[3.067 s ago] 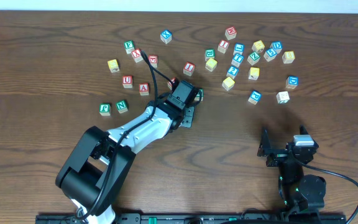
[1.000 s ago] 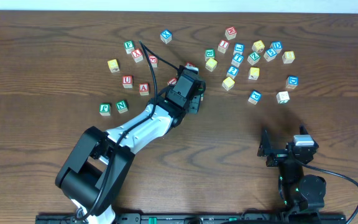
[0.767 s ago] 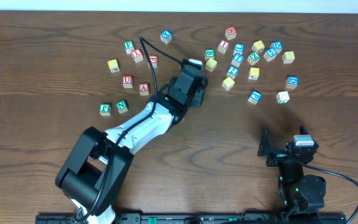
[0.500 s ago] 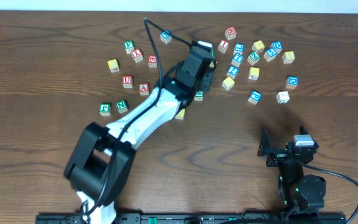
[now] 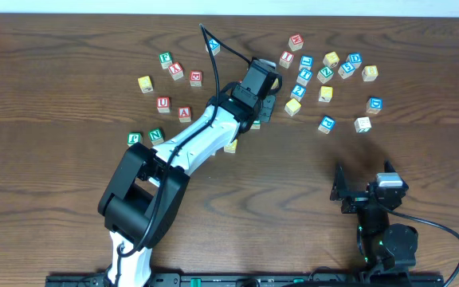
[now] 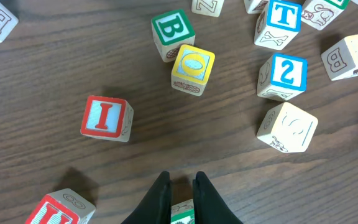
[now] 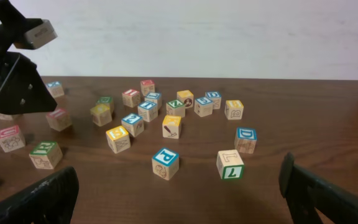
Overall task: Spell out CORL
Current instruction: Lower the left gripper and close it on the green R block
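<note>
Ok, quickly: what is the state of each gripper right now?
Left gripper: shut or nearly so; whether it grips anything cannot be told.
Right gripper: wide open, holding nothing.

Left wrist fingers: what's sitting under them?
Only a sliver of a green-topped cube shows between the left fingers, at the frame's bottom edge. Its letter and other sides are hidden.
</note>
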### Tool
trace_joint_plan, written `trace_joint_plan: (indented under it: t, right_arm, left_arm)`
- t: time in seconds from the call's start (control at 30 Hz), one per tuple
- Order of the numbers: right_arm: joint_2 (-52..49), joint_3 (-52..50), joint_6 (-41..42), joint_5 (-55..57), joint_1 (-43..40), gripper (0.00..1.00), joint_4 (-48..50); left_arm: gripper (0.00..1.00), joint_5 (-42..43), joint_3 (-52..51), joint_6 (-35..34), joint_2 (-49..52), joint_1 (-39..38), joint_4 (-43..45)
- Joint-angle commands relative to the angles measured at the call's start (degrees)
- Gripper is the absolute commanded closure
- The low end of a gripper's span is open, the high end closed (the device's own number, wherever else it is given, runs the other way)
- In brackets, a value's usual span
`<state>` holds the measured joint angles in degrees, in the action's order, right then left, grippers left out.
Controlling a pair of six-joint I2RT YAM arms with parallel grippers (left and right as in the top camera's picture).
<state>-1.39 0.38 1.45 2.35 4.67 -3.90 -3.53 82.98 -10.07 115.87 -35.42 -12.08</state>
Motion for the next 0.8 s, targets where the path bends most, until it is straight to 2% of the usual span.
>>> trace_joint_plan:
  t: [0.0, 0.77]
  right_arm:
    - [0.26, -0.07, -0.24, 0.09, -0.28, 0.01, -0.2]
    - [0.26, -0.07, -0.24, 0.07, -0.28, 0.01, -0.2]
  left_arm:
    - [0.88, 0.09, 1.53, 0.42, 0.81, -0.02, -0.57]
    - [0.92, 3.1, 1.53, 1.4, 4.7, -0.68, -4.87]
